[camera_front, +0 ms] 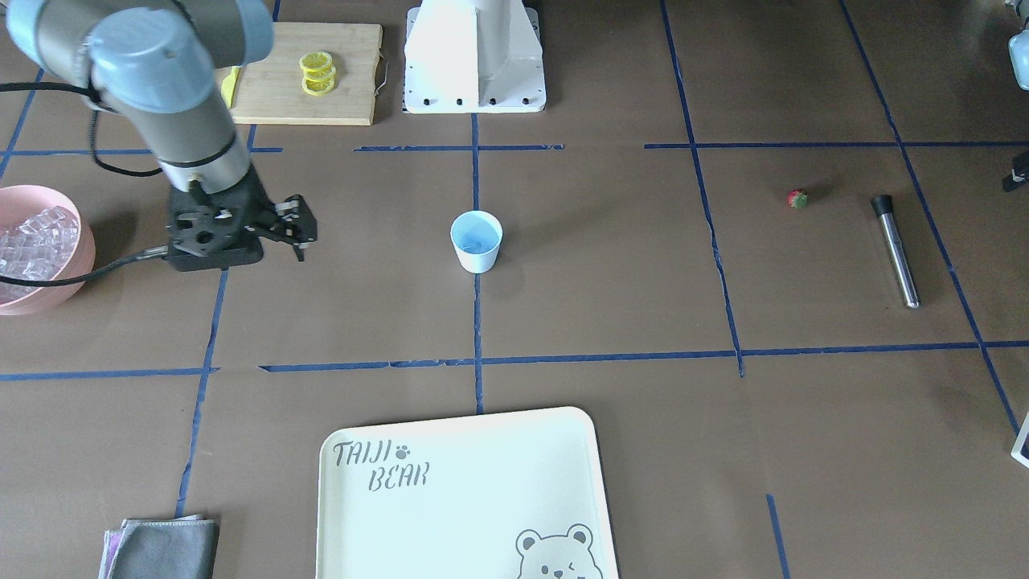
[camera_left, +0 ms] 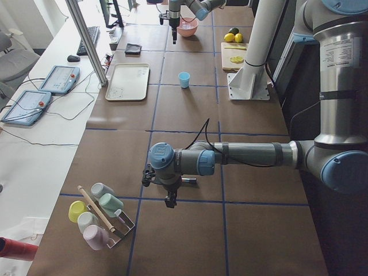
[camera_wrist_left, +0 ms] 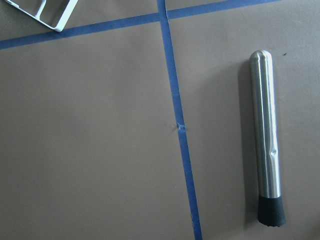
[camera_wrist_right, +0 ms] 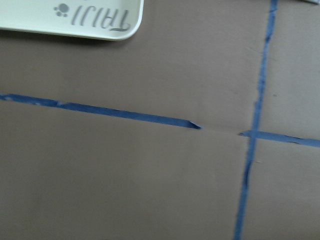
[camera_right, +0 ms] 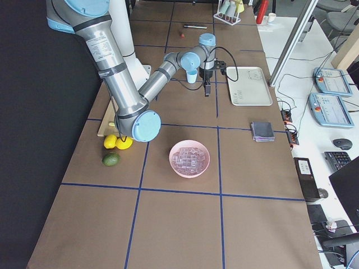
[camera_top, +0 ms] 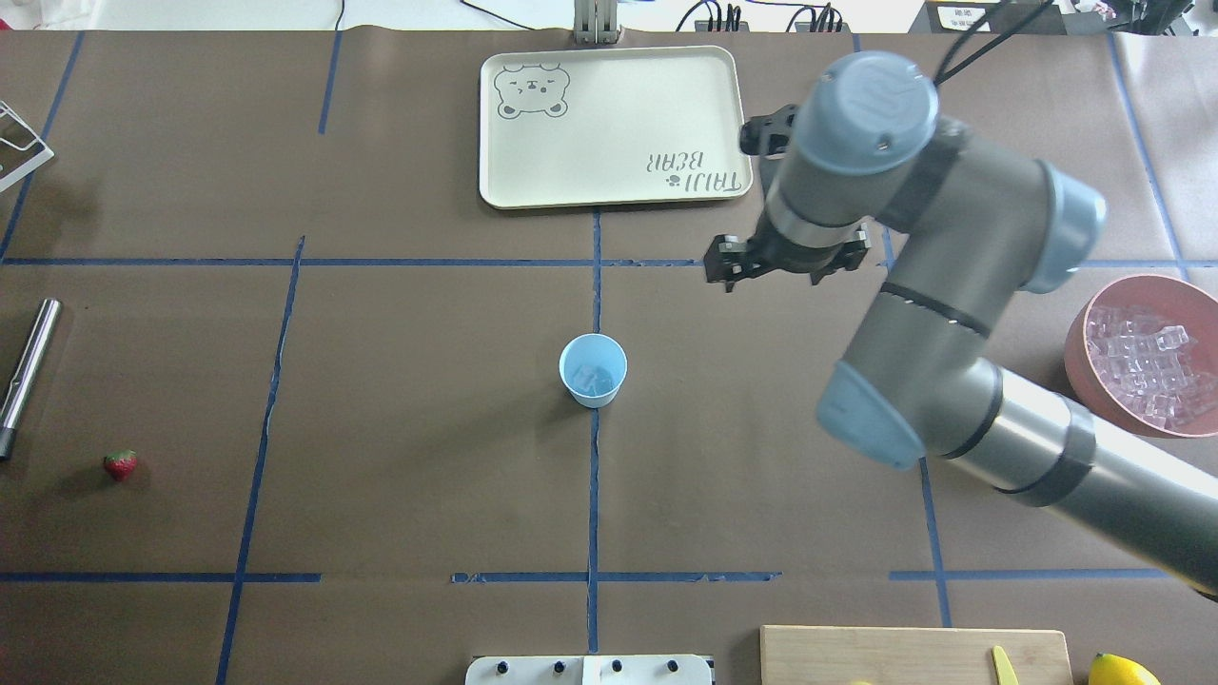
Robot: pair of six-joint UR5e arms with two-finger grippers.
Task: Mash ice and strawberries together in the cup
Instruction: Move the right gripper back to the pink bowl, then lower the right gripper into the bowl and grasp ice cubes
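Note:
The light blue cup (camera_front: 476,241) stands upright at the table's middle, also in the overhead view (camera_top: 593,370); something glassy lies in its bottom. More ice (camera_front: 36,241) fills the pink bowl (camera_top: 1080,328). The strawberry (camera_front: 797,199) lies alone on the table, also in the overhead view (camera_top: 120,464). My right gripper (camera_front: 296,232) hangs open and empty between bowl and cup, over bare table near the tray's corner. I cannot tell whether my left gripper (camera_left: 171,202) is open or closed; its wrist camera looks down on a steel muddler (camera_wrist_left: 267,135).
The muddler (camera_front: 896,251) lies near the strawberry. A cream bear tray (camera_front: 466,498) sits at the operators' edge, with a grey cloth (camera_front: 165,548) beside it. A cutting board with lemon slices (camera_front: 317,74) is by the robot base. A rack of cups (camera_left: 98,215) stands at the left end.

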